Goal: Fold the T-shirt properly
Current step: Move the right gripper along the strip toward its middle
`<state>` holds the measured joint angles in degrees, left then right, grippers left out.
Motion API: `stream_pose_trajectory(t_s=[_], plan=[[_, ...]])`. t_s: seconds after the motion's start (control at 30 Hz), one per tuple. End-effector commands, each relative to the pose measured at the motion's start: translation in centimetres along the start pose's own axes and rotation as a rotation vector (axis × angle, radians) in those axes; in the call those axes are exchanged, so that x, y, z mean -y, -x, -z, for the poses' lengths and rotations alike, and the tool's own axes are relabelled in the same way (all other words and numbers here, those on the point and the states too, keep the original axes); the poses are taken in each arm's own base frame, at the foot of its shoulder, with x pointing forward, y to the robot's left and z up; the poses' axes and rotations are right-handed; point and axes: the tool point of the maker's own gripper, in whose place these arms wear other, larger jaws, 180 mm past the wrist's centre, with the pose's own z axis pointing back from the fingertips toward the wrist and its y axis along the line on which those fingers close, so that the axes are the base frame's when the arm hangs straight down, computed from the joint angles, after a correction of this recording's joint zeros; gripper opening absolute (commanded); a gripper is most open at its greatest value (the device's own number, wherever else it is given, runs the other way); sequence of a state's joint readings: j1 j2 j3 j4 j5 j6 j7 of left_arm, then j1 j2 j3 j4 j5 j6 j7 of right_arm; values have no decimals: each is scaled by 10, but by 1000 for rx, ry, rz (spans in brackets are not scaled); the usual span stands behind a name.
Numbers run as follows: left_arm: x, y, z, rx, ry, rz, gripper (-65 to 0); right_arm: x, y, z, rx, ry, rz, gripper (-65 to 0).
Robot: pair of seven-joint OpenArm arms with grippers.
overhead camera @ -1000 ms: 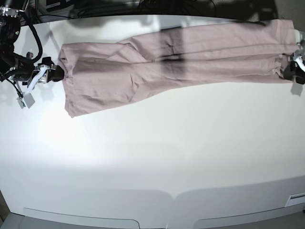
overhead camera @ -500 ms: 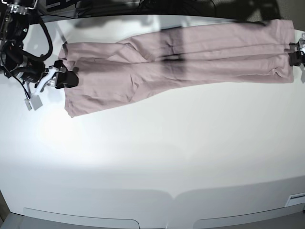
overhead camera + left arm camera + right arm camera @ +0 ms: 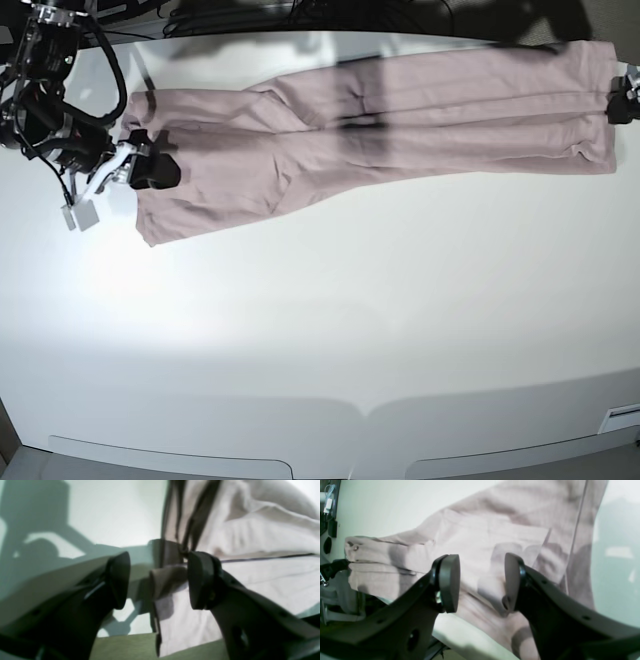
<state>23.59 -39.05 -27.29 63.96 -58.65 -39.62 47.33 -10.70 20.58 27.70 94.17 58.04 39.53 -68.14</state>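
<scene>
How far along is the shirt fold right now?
Done: the T-shirt lies in a long narrow band across the table, sides seemingly folded in. In hand: nothing; the left claw and right claw are open at opposite ends. Left: folding the band end to end.

Bare table (image 3: 330, 330) beside T-shirt (image 3: 400, 110)

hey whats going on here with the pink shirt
A two-armed robot is folding a mauve-pink T-shirt, which lies stretched in a long band across the white table. The right gripper hovers open above the shirt's one end. The left gripper is open at the other end, with the cloth edge lying loose below its jaws. Neither grips the shirt.
</scene>
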Motion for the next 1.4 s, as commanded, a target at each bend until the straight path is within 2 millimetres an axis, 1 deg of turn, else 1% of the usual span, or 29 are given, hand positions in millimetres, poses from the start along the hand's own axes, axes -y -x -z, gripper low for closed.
stream_pose_trajectory(t_s=[0.0, 0.07, 0.23, 0.33, 0.4, 0.47, 0.6, 0.67, 0.77, 0.83, 0.9, 1.03, 1.13, 1.27, 1.37], plan=[[1, -7, -5, 6, 10, 6, -290, -1, -13, -6, 38, -4, -30, -357], [7, 2, 1, -3, 29, -17, -290, -2, -14, -5, 42, -8, -30, -357], [21, 22, 16, -1, 70, -75, -290, -13, -22, -6, 84, -67, -14, -357], [27, 28, 20, 0, 84, -93, -292, -13, -21, -6, 82, -66, -14, -357], [28, 30, 22, 0, 87, -98, -309, -13, -22, -6, 84, -67, -14, -357], [29, 32, 22, -2, 89, -101, -357, -13, -22, -6, 84, -67, -14, -357], [32, 35, 25, -1, 97, -111, -550, -13, -22, -6, 85, -68, -13, -357], [33, 35, 26, 3, 100, -116, -650, -17, -24, -7, 98, -89, -8, -357], [32, 28, 26, 44, 96, -117, -650, -29, -31, -7, 140, -154, 12, -357], [31, 22, 25, 76, 95, -118, -650, -41, -32, 0, 156, -198, 26, -357], [32, 15, 26, 96, 97, -115, -650, -55, -28, 12, 145, -239, 30, -357], [31, 5, 30, 97, 82, -76, -650, -85, -23, 47, 129, -275, -3, -357], [28, -6, 31, 97, 62, -34, -650, -110, -20, 70, 116, -299, -41, -357], [14, -33, 22, 128, -1, 52, -650, -141, -15, 91, 91, -344, -75, -357], [-3, -54, 7, 151, -69, 137, -650, -153, -16, 100, 92, -355, -80, -357]])
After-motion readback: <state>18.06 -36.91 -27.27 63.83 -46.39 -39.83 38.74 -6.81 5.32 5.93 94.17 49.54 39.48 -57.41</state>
